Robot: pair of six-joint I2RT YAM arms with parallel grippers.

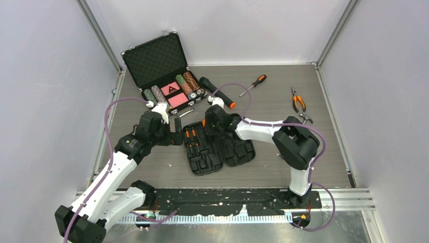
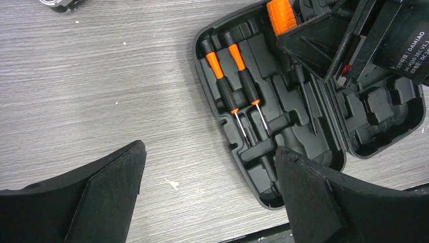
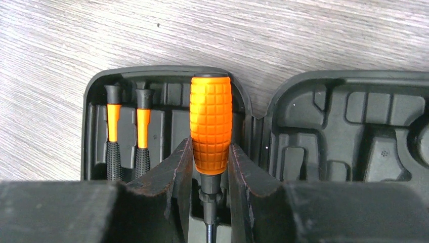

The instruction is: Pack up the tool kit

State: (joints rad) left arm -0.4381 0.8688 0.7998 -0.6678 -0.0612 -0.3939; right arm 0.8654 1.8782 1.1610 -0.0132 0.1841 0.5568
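Observation:
The black tool kit case (image 1: 241, 152) lies open in the middle of the table, also in the left wrist view (image 2: 377, 119) and the right wrist view (image 3: 344, 121). Two small orange-and-black screwdrivers (image 2: 222, 76) (image 3: 113, 136) sit in slots of its left half. My right gripper (image 3: 210, 147) (image 1: 210, 130) is shut on the lower end of a grid-patterned orange screwdriver handle (image 3: 210, 121) (image 2: 281, 15), held over the case's left half. Beside the case's left edge, my left gripper (image 2: 210, 150) (image 1: 177, 130) hangs wide open over bare table, with nothing between its fingers.
A metal-edged poker chip case (image 1: 162, 71) stands open at the back left, a black flashlight (image 1: 216, 92) lying beside it. An orange-and-black screwdriver (image 1: 254, 84) and pliers (image 1: 298, 99) lie on the table at the back right. Frame posts and walls enclose the table.

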